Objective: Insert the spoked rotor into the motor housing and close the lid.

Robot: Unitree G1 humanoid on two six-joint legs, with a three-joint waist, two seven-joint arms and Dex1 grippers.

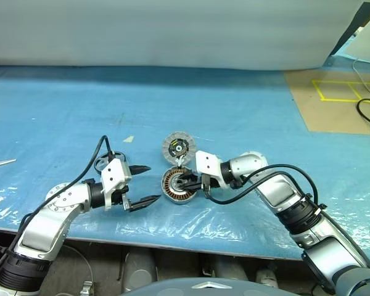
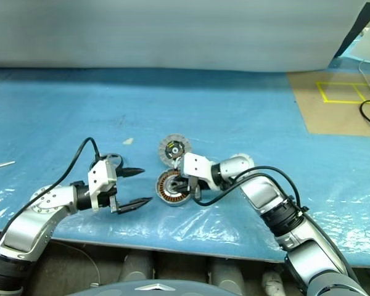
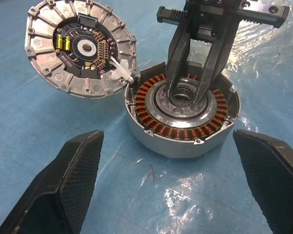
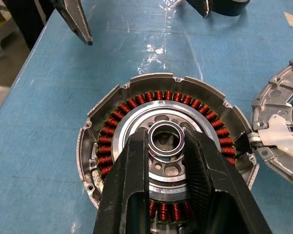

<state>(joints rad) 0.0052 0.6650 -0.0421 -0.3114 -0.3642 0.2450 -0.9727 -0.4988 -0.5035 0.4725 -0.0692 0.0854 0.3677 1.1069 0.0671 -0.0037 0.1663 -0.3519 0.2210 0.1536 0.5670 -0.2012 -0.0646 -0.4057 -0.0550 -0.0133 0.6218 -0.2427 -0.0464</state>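
Note:
The motor housing (image 1: 170, 187) sits on the blue sheet, its copper windings ringing a silvery hub (image 4: 165, 132). Its lid (image 1: 177, 148) is hinged open on the far side with its inner face up, resting at a tilt beside the housing (image 3: 183, 114). My right gripper (image 1: 184, 184) reaches in from the right, and its fingers (image 4: 132, 180) are shut on either side of the hub. My left gripper (image 1: 153, 183) stands open just left of the housing with nothing between its fingers. The spoked rotor (image 1: 101, 164), a dark-rimmed wheel, lies on the sheet behind my left gripper, partly hidden by it.
A brown board (image 1: 333, 98) marked with yellow tape lies at the back right, with a black cable (image 1: 369, 116) across it. A small pale scrap (image 1: 129, 139) and a thin metal piece (image 1: 1, 163) lie on the left. The table's front edge (image 1: 172, 242) runs close below both grippers.

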